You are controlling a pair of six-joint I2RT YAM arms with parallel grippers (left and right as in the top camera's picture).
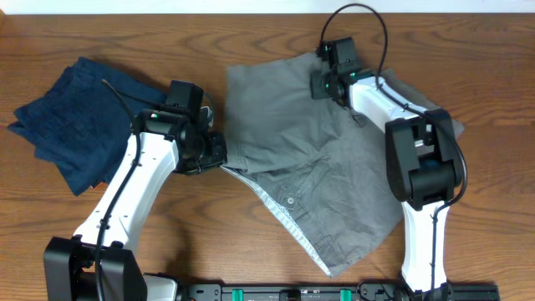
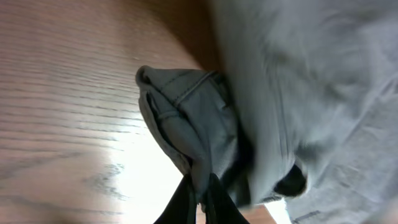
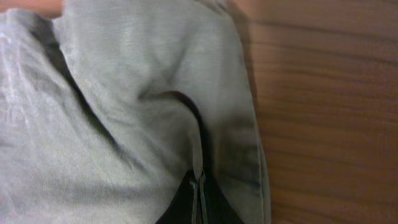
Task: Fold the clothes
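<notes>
Beside the grey shorts, a navy garment

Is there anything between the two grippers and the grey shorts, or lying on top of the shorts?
Nothing visible. The left gripper and right gripper each pinch the shorts directly. The navy garment lies off to the side, not on them.
</notes>
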